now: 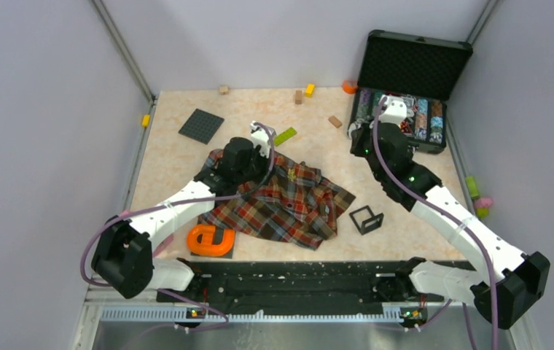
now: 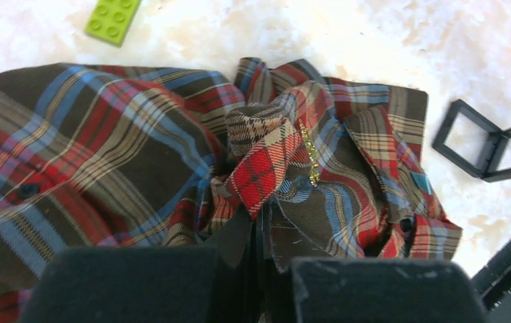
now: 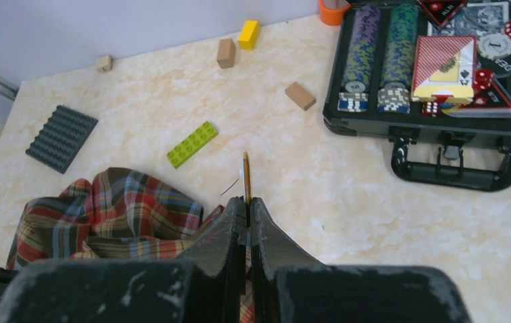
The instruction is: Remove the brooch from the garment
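The garment [image 1: 289,204] is a plaid shirt lying crumpled at the table's middle. My left gripper [image 1: 254,169] rests on its left part and is shut on a raised fold of the cloth [image 2: 259,175]. A gold glittery mark [image 2: 310,158] sits on the shirt just beyond the fold. My right gripper [image 1: 360,135] is raised near the chip case, apart from the shirt [image 3: 118,215]. Its jaws are shut on the brooch [image 3: 246,176], which shows only edge-on as a thin brownish sliver, with a fine pin wire beside it.
An open black case [image 1: 409,69] with poker chips, cards and dice stands at the back right. A grey studded plate [image 1: 201,125], a lime brick [image 1: 285,135] and small wooden blocks lie behind the shirt. A black square frame [image 1: 367,219] and an orange object [image 1: 211,239] lie near the front.
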Controlling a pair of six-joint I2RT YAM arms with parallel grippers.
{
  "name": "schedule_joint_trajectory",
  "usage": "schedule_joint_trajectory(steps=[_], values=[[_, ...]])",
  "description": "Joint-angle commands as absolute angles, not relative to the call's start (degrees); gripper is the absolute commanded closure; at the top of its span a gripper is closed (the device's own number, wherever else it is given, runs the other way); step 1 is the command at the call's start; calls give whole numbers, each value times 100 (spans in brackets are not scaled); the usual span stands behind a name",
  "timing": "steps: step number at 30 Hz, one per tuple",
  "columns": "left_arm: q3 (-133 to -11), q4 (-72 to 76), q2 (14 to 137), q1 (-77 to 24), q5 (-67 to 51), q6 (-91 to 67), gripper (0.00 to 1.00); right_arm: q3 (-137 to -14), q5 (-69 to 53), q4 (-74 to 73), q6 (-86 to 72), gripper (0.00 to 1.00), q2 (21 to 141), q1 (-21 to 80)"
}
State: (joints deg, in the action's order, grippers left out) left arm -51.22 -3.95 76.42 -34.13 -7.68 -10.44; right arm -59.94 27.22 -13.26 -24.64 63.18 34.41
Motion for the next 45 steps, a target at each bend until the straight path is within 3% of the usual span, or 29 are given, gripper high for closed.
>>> schedule_joint_trajectory(steps=[1, 10, 14, 26, 29, 38, 45], values=[[-5426, -545, 7457, -3283, -149, -1195, 100, -5821, 3038, -1283, -2507, 100, 5960, 3428], [-6834, -1443, 7449, -2760, 115, -1154, 100, -5744, 3136, -1471, -2497, 100, 5671, 3422], [-7476, -1592, 7406, -2203, -430, -1222, 100, -5710, 3115, -1596, -2527, 100, 5470, 3425], [-10704, -2545, 8332, -1992, -1183, -1341, 100, -5672, 3012, -1622, -2512, 100, 5254, 3423], [-10430, -2489, 8338, -1994, -1168, -1372, 100, -5644, 2952, -1597, -2529, 100, 5241, 3425], [-7691, -1155, 7891, -1996, -1160, -1981, 100, -5620, 2556, -1285, -2509, 100, 5510, 3428], [-6468, -650, 7807, -1998, -1244, -2158, 100, -5515, 2285, -1182, -2784, 100, 5537, 3428]])
